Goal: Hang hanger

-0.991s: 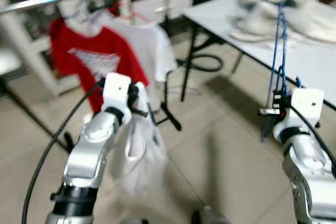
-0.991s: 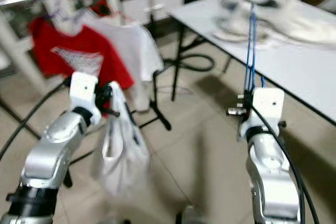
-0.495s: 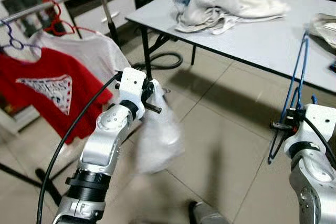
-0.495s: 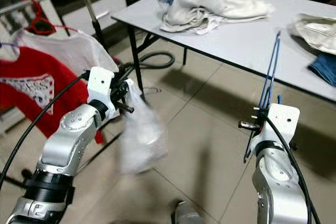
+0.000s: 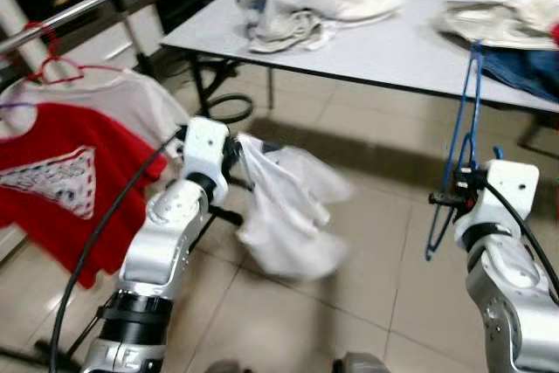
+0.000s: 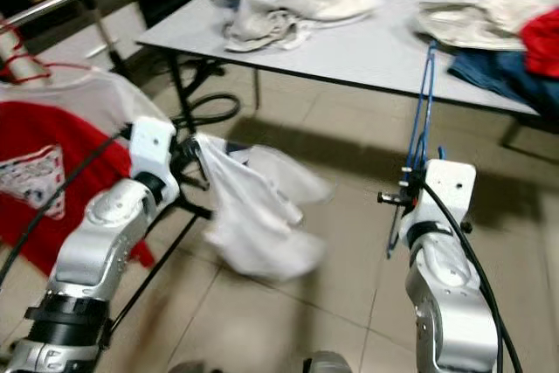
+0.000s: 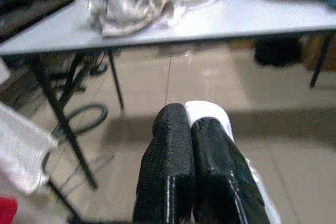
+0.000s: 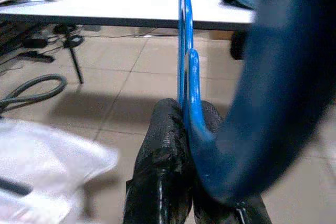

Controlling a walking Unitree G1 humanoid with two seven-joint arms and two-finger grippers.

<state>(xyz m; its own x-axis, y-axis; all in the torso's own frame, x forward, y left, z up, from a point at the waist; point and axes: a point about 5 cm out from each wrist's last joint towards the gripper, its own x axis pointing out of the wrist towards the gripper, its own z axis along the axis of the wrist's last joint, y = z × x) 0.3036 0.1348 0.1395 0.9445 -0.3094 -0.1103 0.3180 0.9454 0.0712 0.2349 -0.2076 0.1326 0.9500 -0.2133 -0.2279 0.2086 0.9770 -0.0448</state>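
View swung off the rail toward the worktop (image 5: pixel 410 45) over the last second: camera turn, not objects moving. Rail (image 5: pixel 61 19) now at far left edge, red shirt (image 5: pixel 61 181) and white shirt (image 5: pixel 131 98) hanging there. Left claw (image 7: pixel 190 129) pinched tight on white garment (image 5: pixel 288 216), which billows out to the right, blurred, clear of the floor. Right claw (image 8: pixel 184 124) clamped on blue hanger (image 5: pixel 463 128), hanger upright, near worktop edge, well apart from the rail. Clothes pile (image 5: pixel 306 2) on worktop. Judgement: hanger not hung, garment not on hanger; heading away from rail, so likely dressing the hanger at the worktop first.
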